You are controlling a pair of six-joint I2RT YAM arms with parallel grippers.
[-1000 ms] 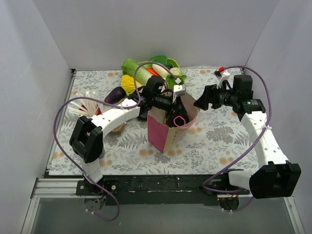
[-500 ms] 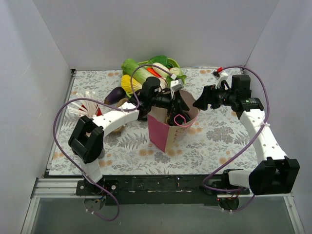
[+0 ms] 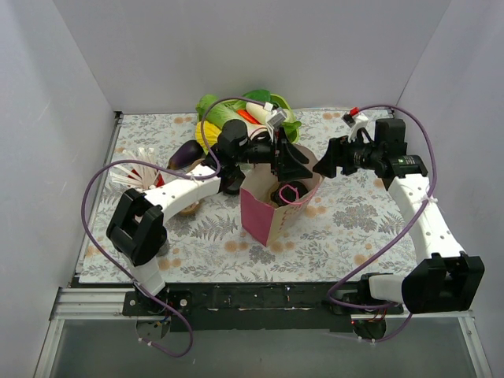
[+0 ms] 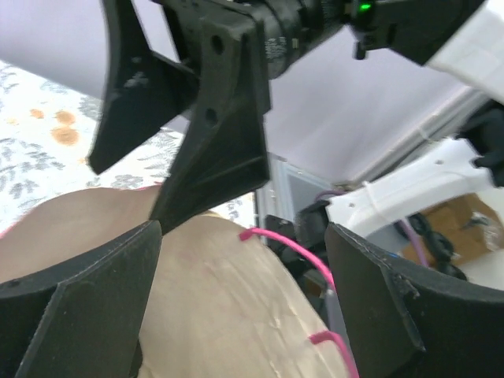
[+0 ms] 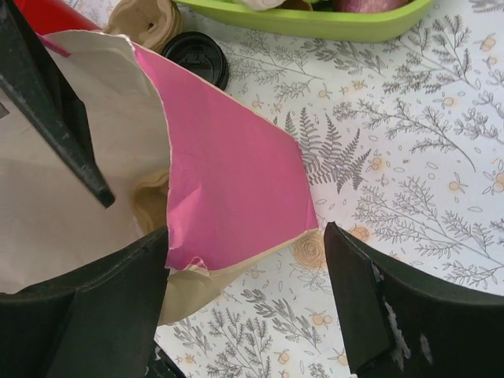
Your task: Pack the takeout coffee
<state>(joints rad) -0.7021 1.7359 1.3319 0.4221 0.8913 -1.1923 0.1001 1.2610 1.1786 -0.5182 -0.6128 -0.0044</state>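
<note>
A pink paper bag [image 3: 264, 213] stands open mid-table. A dark round thing [image 3: 290, 191], seemingly the takeout coffee, sits inside it under a pink handle loop. My left gripper [image 3: 293, 159] is open and empty, hovering above the bag's far rim. In the left wrist view it [image 4: 242, 236] spans the bag's beige inner wall [image 4: 213, 307]. My right gripper [image 3: 326, 165] is open and empty beside the bag's right rim. In the right wrist view it [image 5: 246, 232] straddles the bag's folded pink wall [image 5: 228, 189]. A second black lid [image 5: 195, 55] stands on the table behind the bag.
A green tray [image 3: 277, 101] of vegetables stands at the back. An eggplant [image 3: 187, 152], a yellow corn [image 3: 206, 134] and a red cup of white straws [image 3: 138, 173] lie to the left. Brown cardboard [image 5: 146, 20] sits by the black lid.
My left gripper has lifted out of the bag's mouth and drawn back toward the far side, while the dark cup stays inside. The right arm has barely moved.
</note>
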